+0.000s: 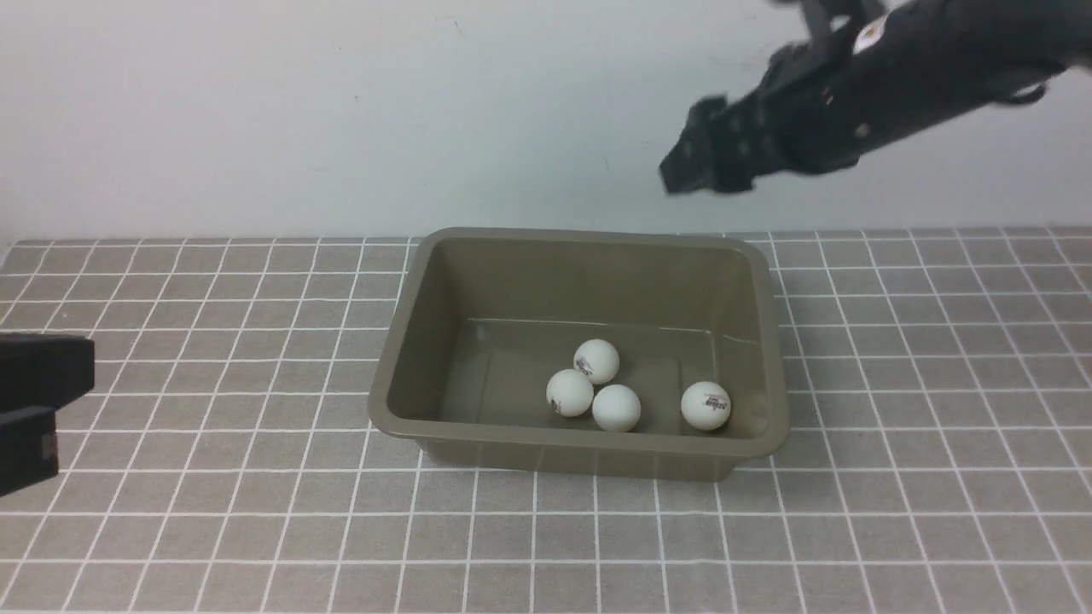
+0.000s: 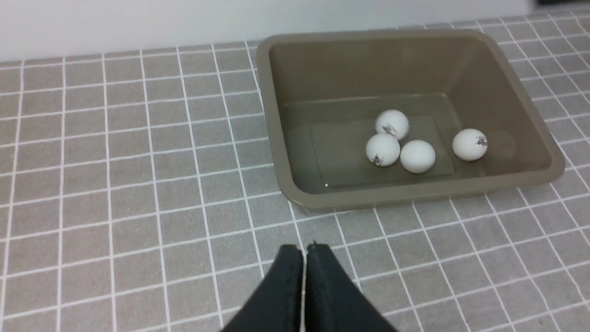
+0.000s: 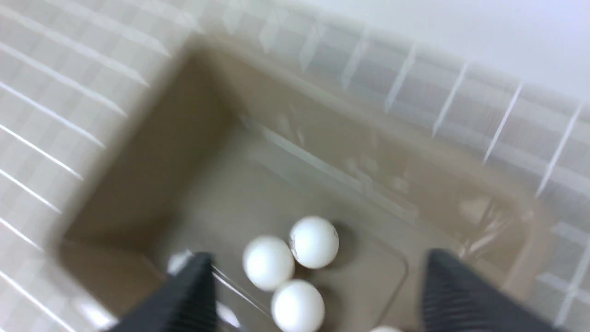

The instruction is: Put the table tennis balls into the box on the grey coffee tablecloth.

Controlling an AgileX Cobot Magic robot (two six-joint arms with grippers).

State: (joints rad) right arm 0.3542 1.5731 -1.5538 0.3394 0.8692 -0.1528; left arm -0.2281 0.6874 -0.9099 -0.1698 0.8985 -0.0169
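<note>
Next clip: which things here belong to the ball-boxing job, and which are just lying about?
Belonging to the job: four table tennis balls, all in the box; the grey coffee tablecloth beneath; left gripper, jaws shut; right gripper, raised, jaws open.
Just lying about: nothing loose that I can see; only the white wall behind.

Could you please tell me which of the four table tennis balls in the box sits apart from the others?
The ball nearest the box's right wall; the other three cluster together, touching.
</note>
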